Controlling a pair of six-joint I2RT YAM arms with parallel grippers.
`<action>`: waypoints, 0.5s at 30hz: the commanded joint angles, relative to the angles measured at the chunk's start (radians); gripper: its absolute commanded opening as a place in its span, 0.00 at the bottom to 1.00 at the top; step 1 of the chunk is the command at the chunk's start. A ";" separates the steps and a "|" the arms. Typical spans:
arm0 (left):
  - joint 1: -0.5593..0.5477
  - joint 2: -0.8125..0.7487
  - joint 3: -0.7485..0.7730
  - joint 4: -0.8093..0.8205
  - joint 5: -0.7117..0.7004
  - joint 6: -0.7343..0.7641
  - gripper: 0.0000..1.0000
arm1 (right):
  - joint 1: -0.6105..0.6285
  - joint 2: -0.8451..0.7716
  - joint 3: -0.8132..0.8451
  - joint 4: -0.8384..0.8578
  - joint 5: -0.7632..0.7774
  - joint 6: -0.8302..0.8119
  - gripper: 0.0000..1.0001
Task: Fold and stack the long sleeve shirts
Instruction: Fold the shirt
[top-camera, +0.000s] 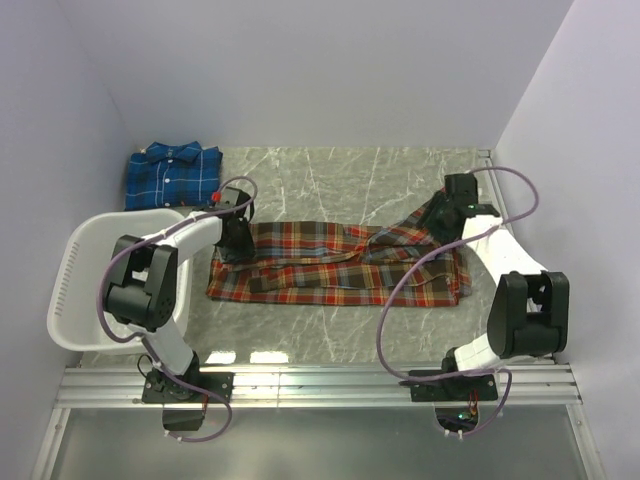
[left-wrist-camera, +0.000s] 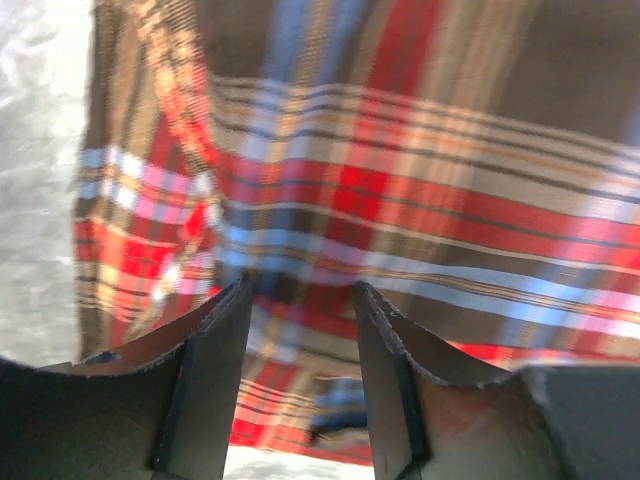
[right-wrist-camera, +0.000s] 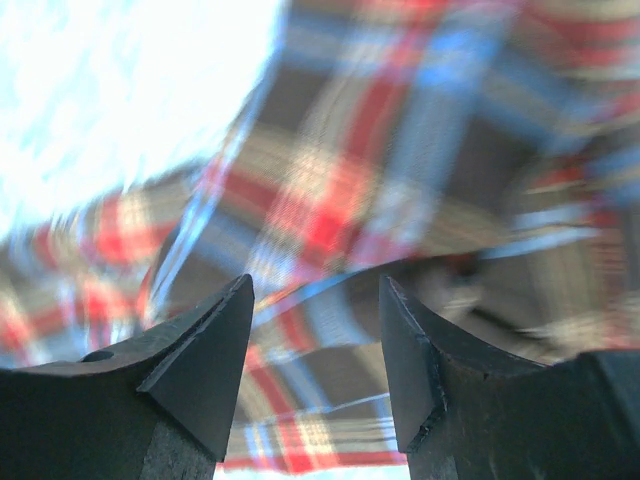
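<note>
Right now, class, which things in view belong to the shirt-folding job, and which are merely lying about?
Belong to the job:
red-orange plaid shirt, spread out mid-table
blue plaid shirt, folded, far left

Lying about:
white slotted basket, near left edge

No text, label, brand, number or sign could be read in any of the views. The red-orange plaid shirt (top-camera: 330, 272), the blue plaid shirt (top-camera: 172, 178) and the white basket (top-camera: 66, 300) carried no legible marking as seen from above. Both wrist views showed only blurred checks of cloth, with no tag or print that could be made out.
</note>
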 joint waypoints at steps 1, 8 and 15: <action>0.008 -0.014 -0.022 0.019 -0.080 0.047 0.51 | -0.040 0.013 0.106 -0.017 0.169 0.050 0.60; 0.011 -0.057 -0.040 0.027 -0.149 0.062 0.57 | -0.175 0.180 0.261 -0.011 0.240 0.062 0.66; 0.009 -0.100 -0.044 0.032 -0.160 0.102 0.64 | -0.293 0.408 0.449 -0.020 0.141 0.023 0.73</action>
